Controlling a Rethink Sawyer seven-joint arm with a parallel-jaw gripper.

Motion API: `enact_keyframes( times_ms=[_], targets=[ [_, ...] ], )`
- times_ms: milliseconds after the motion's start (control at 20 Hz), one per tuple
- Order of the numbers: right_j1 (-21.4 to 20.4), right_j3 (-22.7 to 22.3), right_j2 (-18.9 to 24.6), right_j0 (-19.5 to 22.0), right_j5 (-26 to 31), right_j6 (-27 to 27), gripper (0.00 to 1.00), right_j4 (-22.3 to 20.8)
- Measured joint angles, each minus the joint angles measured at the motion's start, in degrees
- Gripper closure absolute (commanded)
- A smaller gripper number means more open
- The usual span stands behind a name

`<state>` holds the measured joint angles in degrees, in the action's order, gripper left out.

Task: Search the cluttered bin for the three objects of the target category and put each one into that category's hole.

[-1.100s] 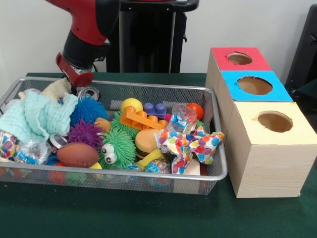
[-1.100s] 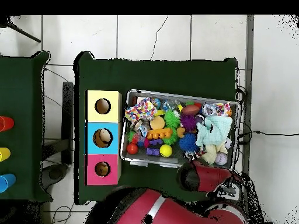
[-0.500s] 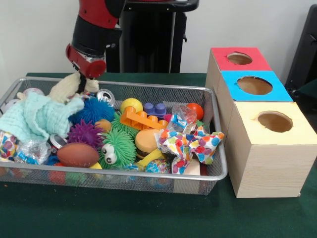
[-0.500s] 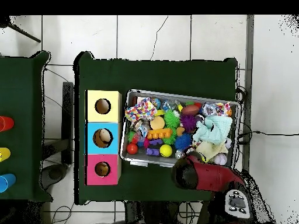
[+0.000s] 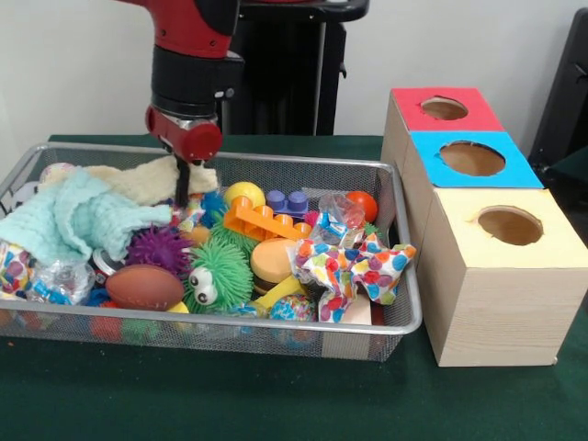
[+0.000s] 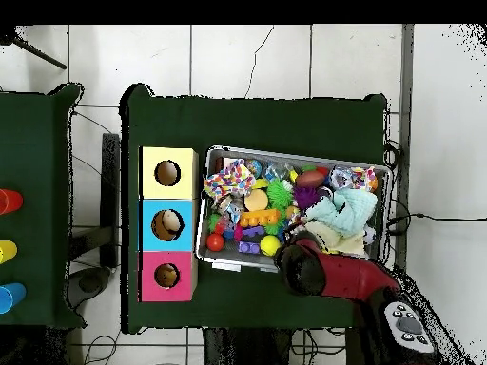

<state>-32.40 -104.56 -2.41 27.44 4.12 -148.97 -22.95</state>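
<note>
Fingers of the black claw [image 5: 182, 188] were seen closed on a limp cream cloth [image 5: 147, 182], pinched at its right edge. The cloth was lying behind the crumpled mint-green towel [image 5: 73, 216] at nine o'clock from the claw, near the back rim of the silver wire-mesh bin [image 5: 303, 335]. It was judged light, soft and floppy, best taken by a bunched fold. Three holed wooden boxes [image 5: 501, 276] were stood at three o'clock.
</note>
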Motion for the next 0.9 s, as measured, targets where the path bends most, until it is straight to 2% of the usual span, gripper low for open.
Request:
enact_keyframes(
  times_ms=[500, 900],
  targets=[
    [-0.8, -0.3, 5.0, -0.9, 0.0, 0.0, 1.0, 0.5],
    [-0.8, -0.4, 6.4, -4.3, -0.4, 0.0, 1.0, 7.0]
  ],
)
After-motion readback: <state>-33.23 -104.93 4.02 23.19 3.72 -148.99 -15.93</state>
